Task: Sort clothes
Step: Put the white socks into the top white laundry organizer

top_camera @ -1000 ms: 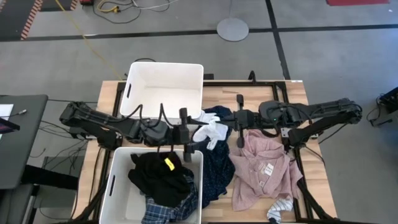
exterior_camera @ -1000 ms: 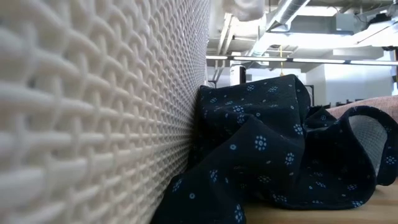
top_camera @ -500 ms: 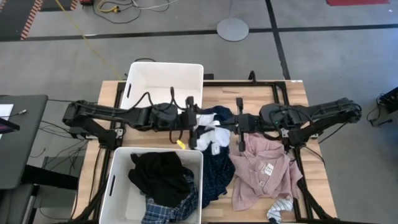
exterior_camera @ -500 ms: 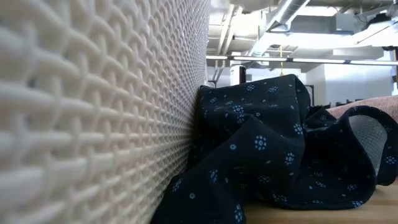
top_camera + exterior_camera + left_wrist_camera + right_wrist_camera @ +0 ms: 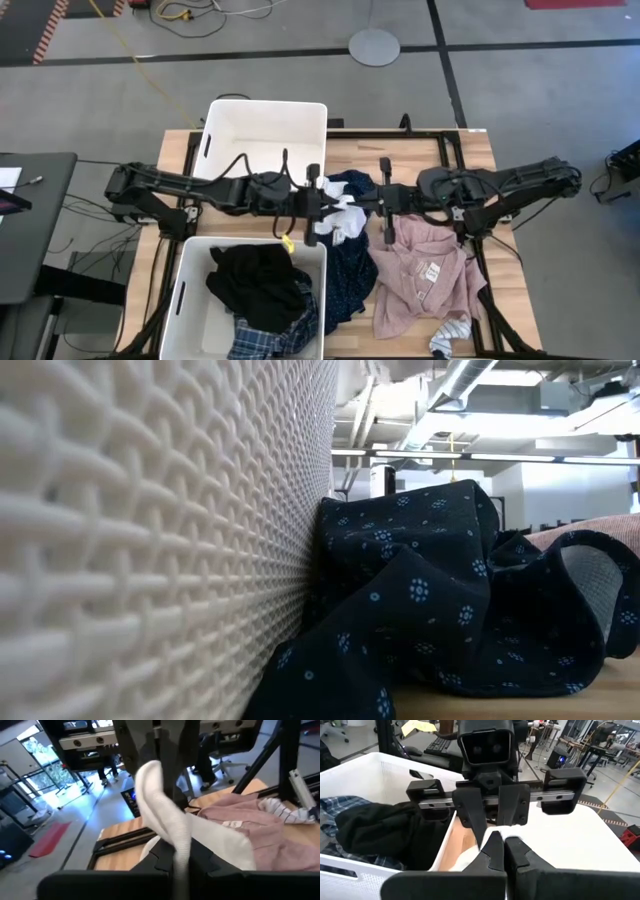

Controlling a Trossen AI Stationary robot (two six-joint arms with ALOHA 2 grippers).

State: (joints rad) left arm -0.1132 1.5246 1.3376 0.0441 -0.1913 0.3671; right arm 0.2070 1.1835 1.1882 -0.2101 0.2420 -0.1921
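A white piece (image 5: 342, 218) hangs between my two grippers over the middle of the table. My left gripper (image 5: 322, 207) reaches in from the left and is shut on it. My right gripper (image 5: 366, 205) reaches in from the right and is also shut on it. The black piece (image 5: 258, 283) and the plaid shirt (image 5: 268, 340) lie in the near bin (image 5: 185, 300). The navy dotted piece (image 5: 345, 270) lies on the table against that bin's wall (image 5: 150, 540). The pale pink shirt (image 5: 425, 262) lies spread at the right. A striped sock (image 5: 450, 335) lies at its near edge. My left gripper pinches the white piece (image 5: 181, 842) between its two fingers, coming level from the table's left. The cloth runs from the fingers across to the other gripper, clear of the table there. My right gripper pinches the white piece's other end (image 5: 150, 772) between its two fingers, coming level from the table's right. In its own wrist view the fingers hide the contact, and white cloth (image 5: 469, 858) shows beside them. The piece hangs below the fingers.
The far white bin (image 5: 265, 140) stands behind the grippers with nothing in it. The two grippers face each other a short way apart. Bare wood (image 5: 470, 160) shows at the table's far right.
My left gripper has moved a little and shut on the white piece that my right gripper holds. My right gripper and the other clothes have kept still.
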